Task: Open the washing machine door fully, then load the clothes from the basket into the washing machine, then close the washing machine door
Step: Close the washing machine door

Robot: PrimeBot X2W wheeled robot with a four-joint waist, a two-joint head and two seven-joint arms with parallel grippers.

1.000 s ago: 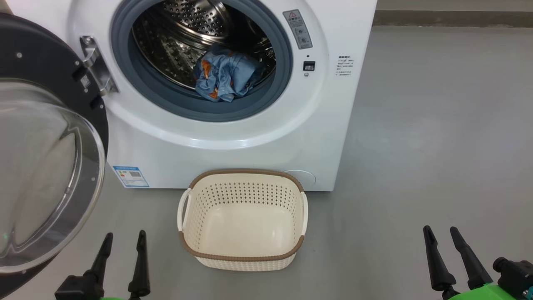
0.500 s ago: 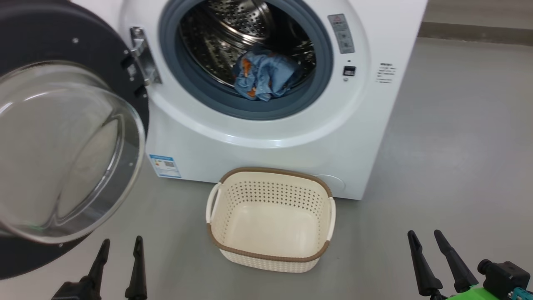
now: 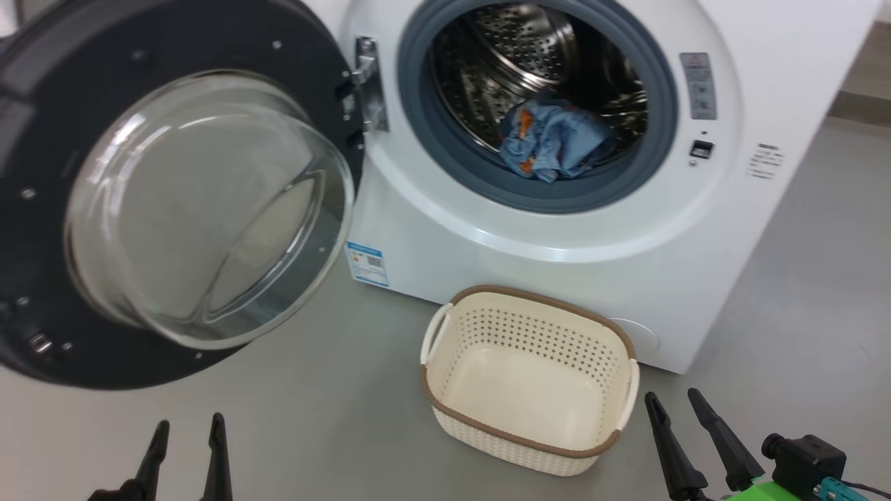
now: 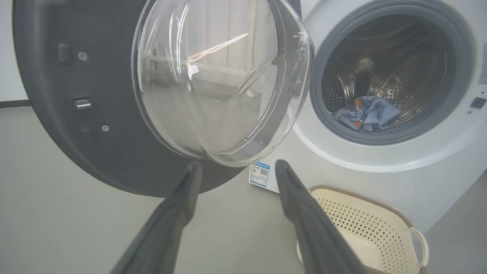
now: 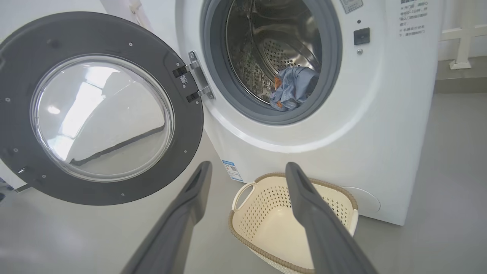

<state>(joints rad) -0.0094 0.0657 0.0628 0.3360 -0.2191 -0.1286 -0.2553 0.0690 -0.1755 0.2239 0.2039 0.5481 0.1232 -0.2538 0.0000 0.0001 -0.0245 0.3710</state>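
The white washing machine [image 3: 557,278] stands with its black-rimmed door [image 3: 174,202] swung wide to the left, glass bowl facing me. The light blue clothes [image 3: 550,139] lie inside the steel drum, near the gasket's lower edge. The cream basket [image 3: 529,379] sits on the floor before the machine with nothing in it. My left gripper [image 3: 188,435] is open at the lower left, below the door. My right gripper [image 3: 679,407] is open at the lower right, just right of the basket. The door [image 4: 114,114], the clothes [image 4: 369,112] and the basket [image 5: 266,224] also show in the wrist views.
Grey floor [image 3: 800,292] spreads to the right of the machine. A blue label sticker [image 3: 367,263] sits low on the machine's front. The door hinge [image 3: 367,83] joins door and machine at the upper middle.
The head camera has turned left, so the machine, door and basket have all shifted right in view. Both grippers stay open and low.
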